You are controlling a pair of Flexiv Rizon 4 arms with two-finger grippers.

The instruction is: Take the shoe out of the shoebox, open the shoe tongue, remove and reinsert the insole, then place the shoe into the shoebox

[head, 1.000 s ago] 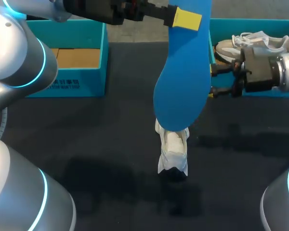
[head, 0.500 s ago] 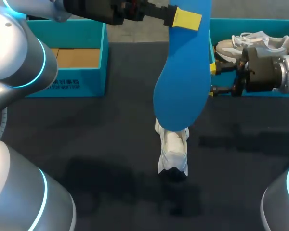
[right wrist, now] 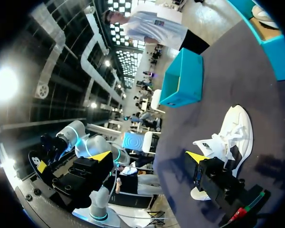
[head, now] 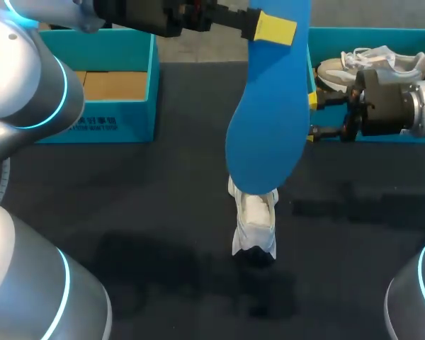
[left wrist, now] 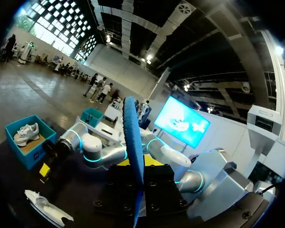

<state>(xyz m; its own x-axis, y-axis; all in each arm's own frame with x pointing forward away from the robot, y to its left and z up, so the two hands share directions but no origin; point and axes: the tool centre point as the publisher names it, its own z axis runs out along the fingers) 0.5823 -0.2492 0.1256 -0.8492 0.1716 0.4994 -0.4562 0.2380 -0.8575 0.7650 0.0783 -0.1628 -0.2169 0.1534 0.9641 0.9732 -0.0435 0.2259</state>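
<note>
My left arm (head: pixel 35 67) comes in from the far left corner, and my left jaws are pinched on the upper part of the blue insole (head: pixel 265 120), one yellow fingertip (head: pixel 275 28) lying flat against its face. The insole hangs toe-down above the middle of the dark table (head: pixel 127 212). Through my left wrist I see it edge-on (left wrist: pixel 133 156), a thin blue blade rising straight out from between my fingers. The white shoe (head: pixel 253 223) lies on the table right under the insole's lower end, apart from both boxes; my right wrist looks down on it (right wrist: pixel 228 137) just ahead of my right jaws. Those jaws are spread wide with nothing between them, the arm (head: pixel 404 106) reaching in from the right, and their yellow tips sit just beside the insole's right edge; whether they touch it I cannot tell. Behind that arm stands the teal shoebox (head: pixel 326 39) with another pale shoe (head: pixel 372 62) inside. A second teal box (head: pixel 117 92) sits at the far left of the table, its inside cardboard brown.
</note>
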